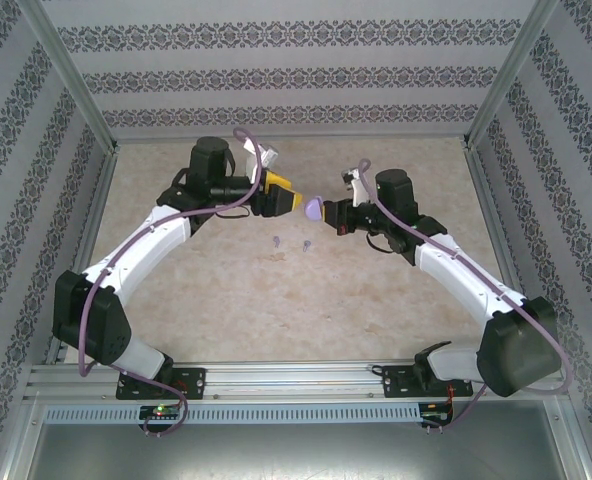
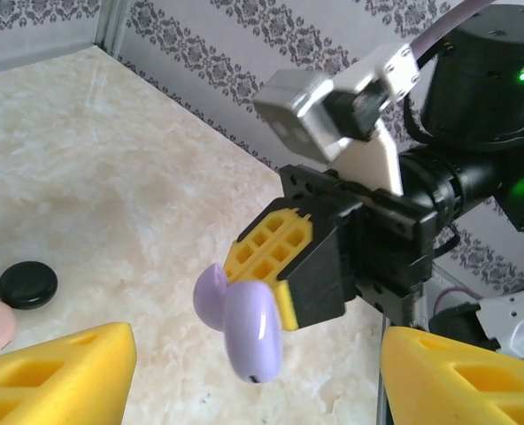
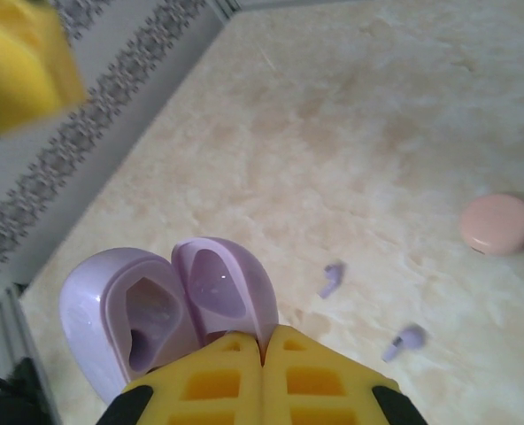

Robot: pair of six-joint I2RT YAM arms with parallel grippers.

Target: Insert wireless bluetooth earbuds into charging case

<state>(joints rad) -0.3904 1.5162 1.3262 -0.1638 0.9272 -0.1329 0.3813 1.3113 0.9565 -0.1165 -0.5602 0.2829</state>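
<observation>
Well inside the table (image 1: 176, 300) edges, right pincer (image 3: 264, 345) grasps the open lilac case (image 3: 156, 310); left pincer (image 1: 288, 197) released.

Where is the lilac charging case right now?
Top view, centre: the lilac charging case is held open in the right gripper, close to the left gripper, above the table, with two lilac earbuds lying just nearer the arm bases.

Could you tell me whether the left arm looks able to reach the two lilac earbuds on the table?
Probably yes: the left gripper is open and empty, and the lilac earbuds lie uncovered on the table nearby.
</observation>
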